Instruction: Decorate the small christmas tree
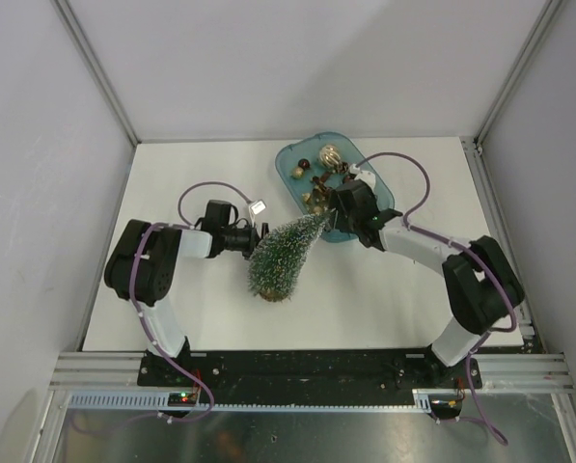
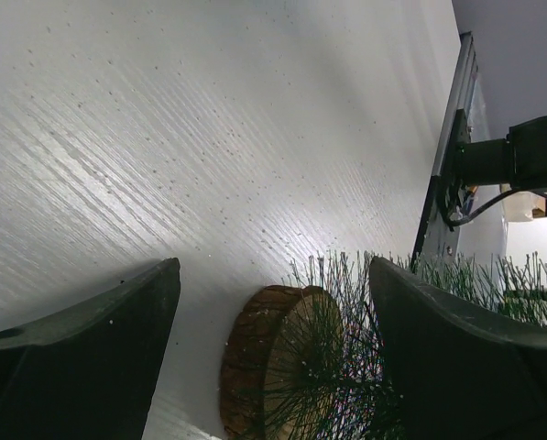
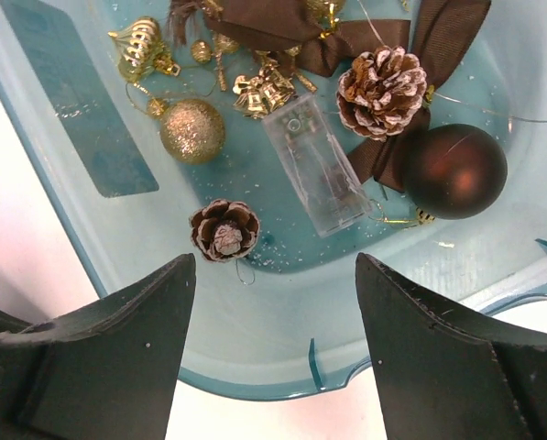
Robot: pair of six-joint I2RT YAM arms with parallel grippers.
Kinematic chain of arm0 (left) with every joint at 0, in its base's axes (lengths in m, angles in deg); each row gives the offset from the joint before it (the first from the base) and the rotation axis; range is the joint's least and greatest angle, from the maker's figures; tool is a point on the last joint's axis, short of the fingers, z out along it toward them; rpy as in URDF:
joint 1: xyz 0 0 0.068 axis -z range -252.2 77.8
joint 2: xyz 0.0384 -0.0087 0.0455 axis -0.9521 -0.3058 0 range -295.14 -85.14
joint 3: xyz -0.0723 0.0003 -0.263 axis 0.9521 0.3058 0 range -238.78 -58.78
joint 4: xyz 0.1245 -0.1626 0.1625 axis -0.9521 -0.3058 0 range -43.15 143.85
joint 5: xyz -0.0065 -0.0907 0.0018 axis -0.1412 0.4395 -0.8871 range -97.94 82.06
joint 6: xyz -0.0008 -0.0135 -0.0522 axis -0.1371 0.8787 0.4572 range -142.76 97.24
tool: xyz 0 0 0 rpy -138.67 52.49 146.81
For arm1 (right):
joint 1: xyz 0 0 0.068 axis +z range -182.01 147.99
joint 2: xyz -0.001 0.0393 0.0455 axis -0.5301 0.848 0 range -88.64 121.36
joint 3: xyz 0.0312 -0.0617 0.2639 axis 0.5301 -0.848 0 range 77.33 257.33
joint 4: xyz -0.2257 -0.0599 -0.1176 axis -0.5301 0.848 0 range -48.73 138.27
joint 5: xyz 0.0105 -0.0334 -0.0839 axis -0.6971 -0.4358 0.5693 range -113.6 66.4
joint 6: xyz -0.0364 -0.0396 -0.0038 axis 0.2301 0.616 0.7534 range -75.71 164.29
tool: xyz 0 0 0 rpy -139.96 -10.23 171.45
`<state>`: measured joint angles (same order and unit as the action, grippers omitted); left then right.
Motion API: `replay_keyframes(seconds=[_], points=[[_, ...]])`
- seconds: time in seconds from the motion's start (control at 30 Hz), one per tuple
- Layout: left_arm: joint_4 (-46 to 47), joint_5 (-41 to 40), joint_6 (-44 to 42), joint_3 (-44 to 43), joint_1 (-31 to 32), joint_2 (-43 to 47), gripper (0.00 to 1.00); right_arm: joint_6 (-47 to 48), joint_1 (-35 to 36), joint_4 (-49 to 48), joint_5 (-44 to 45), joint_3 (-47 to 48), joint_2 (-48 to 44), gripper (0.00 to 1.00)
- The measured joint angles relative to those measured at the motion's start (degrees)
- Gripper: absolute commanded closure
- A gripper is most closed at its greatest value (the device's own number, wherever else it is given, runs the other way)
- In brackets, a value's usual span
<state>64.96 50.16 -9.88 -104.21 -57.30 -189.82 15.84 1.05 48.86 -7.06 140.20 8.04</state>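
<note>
**Two grippers open, nothing held**

On the table (image 1: 365, 309), the tray (image 1: 289, 166) lay just beyond the tip of the tree (image 1: 286, 256), which seemed to lean that way. The left gripper (image 2: 273, 266) straddled the tree's base (image 2: 255, 357) with its jaws spread; contact was unclear. Past the tip, the right gripper (image 3: 275, 261) hung released above a pinecone (image 3: 224, 229). It should probably descend straight and clamp the cone alone, clear of its thread. Only the right wrist view separated the ornaments. The left and the top views showed the base.

black and white arms (image 1: 168, 323), purple cables (image 1: 208, 184), dark wedge-shaped jaws.
</note>
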Motion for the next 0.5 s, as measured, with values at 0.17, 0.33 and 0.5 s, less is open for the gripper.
replay_keyframes(seconds=[0.17,0.33,0.5], points=[[0.0,1.1,-0.2,1.4,0.0,0.7,0.09,-1.5,2.1,2.6,2.0,-6.1,-6.4,0.25],[-1.2,1.6,-1.2,1.6,0.0,1.5,0.04,-4.3,5.8,6.3,5.1,-12.5,-14.5,0.26],[-5.2,1.5,-2.4,1.6,0.0,3.5,0.01,-7.8,7.3,10.6,6.9,-19.7,-24.9,0.26]])
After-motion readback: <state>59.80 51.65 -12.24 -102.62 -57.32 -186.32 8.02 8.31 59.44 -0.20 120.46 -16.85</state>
